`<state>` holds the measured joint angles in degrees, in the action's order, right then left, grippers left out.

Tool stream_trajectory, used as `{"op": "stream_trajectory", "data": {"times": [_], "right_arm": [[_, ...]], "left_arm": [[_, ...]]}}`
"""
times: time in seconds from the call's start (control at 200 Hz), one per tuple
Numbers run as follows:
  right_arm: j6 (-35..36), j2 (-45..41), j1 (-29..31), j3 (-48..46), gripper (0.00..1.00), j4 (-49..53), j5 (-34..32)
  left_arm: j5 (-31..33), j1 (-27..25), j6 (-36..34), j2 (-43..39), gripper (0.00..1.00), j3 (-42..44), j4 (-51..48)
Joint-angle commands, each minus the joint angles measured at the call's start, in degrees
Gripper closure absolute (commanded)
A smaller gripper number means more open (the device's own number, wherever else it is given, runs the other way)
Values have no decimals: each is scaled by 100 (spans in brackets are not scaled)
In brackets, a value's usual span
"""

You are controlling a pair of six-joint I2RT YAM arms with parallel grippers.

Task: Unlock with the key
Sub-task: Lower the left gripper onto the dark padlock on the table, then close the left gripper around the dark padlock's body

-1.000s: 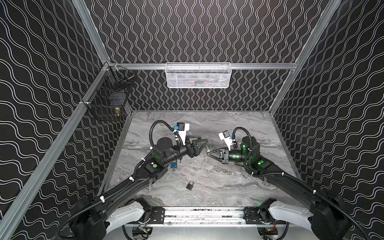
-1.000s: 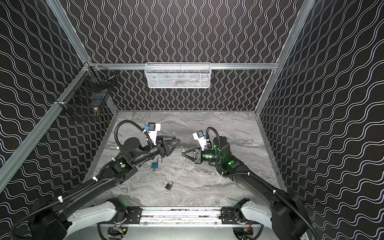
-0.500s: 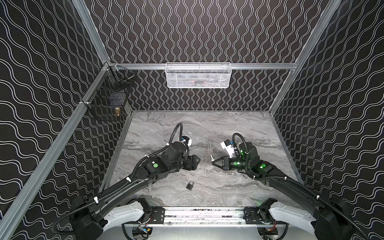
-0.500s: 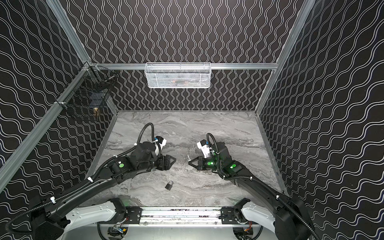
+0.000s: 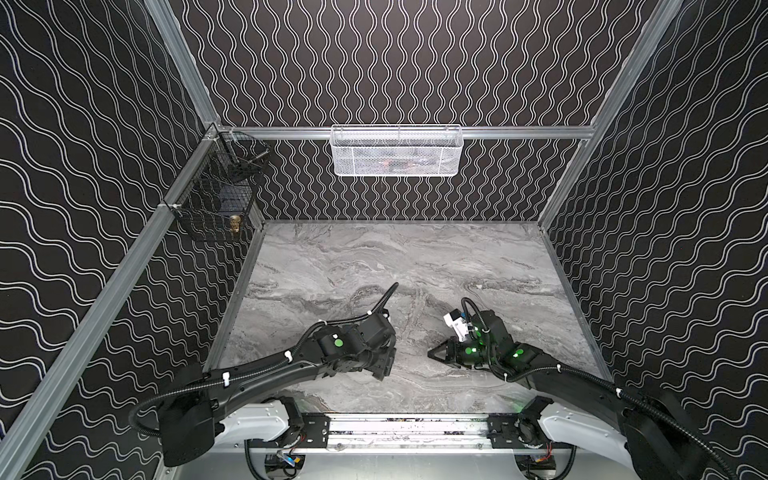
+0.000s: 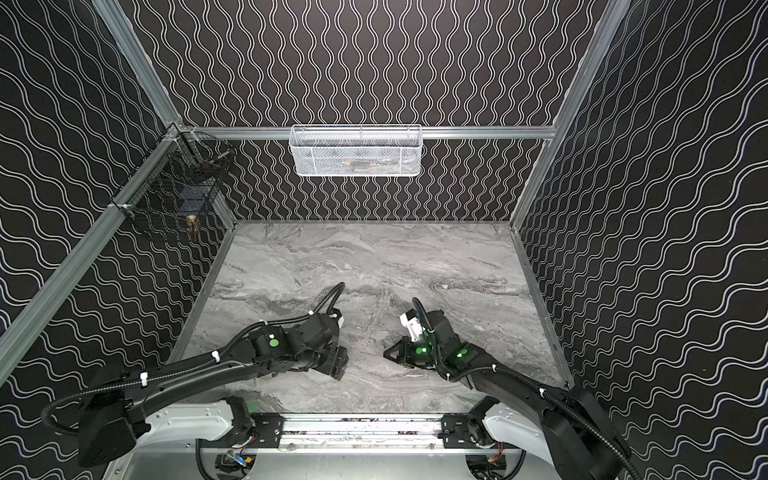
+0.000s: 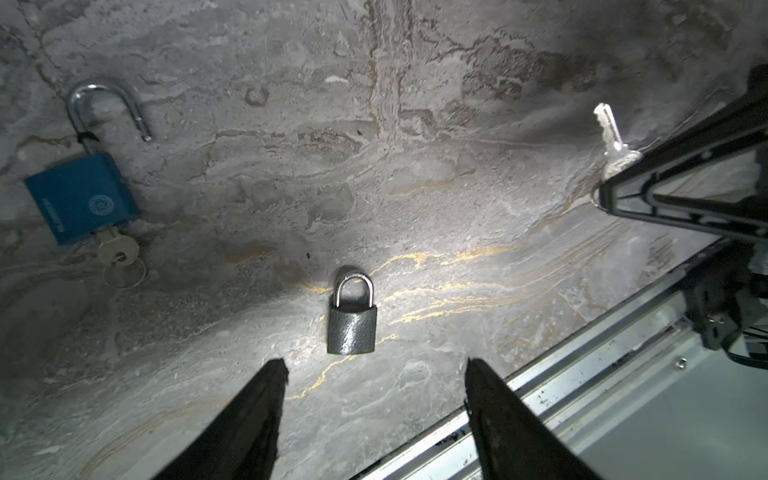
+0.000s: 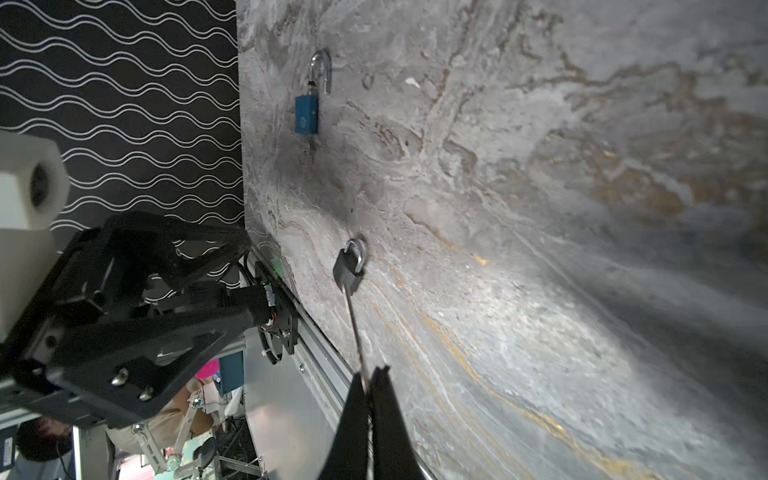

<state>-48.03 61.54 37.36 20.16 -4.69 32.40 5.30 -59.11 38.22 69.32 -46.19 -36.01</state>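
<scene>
From where I stand, the small grey padlock [image 7: 352, 328] is what matters. It lies flat on the marble-patterned table [image 5: 374, 257] at about 6 o'clock, near the front rail [image 5: 407, 428], with its shackle closed. The left arm hides it in both top views.

The left gripper [image 7: 374, 365] hangs directly over it, pointed down with its jaws spread wide and holding nothing. The lock body sits just ahead of the gap. I read that as lining up to pinch the body and steady it for the key.

At 3 o'clock from there, the right gripper [image 5: 434, 354] points in towards the left one, clamped tight on the head of a silver key [image 7: 609, 129]. The blade sticks out free past the fingertips [image 8: 386, 374]. From the right wrist view it points roughly towards the grey padlock, but it is well short of it. It seems to be waiting until the lock is held.

A blue padlock [image 7: 81, 197] lies well apart at roughly 10 o'clock from the grey one. Its shackle is sprung open and its own key [image 7: 116, 249] is in the base, so it looks finished.

All 3 walls are black with white wavy lines and are framed in aluminium. A white mesh basket [image 5: 397, 151] hangs at 12 o'clock and a black wire basket [image 5: 216, 208] at 10 o'clock.
</scene>
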Motion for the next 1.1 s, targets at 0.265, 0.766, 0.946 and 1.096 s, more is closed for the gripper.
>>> {"op": "stream_trajectory", "data": {"times": [0.265, 0.766, 0.946, 1.096], "right_arm": [[-313, 192, 95, -184, 100, -709, -58], [-336, 347, 99, -250, 100, -848, -67], [-341, 420, 96, -276, 100, -925, 3], [-321, 369, 101, -312, 100, -924, -16]], "left_arm": [[450, -274, 441, 804, 28, 204, 185], [665, -660, 1259, 1505, 36, 214, 451], [773, -861, 1512, 1871, 40, 46, 273], [832, -952, 1773, 1958, 43, 22, 264]]}}
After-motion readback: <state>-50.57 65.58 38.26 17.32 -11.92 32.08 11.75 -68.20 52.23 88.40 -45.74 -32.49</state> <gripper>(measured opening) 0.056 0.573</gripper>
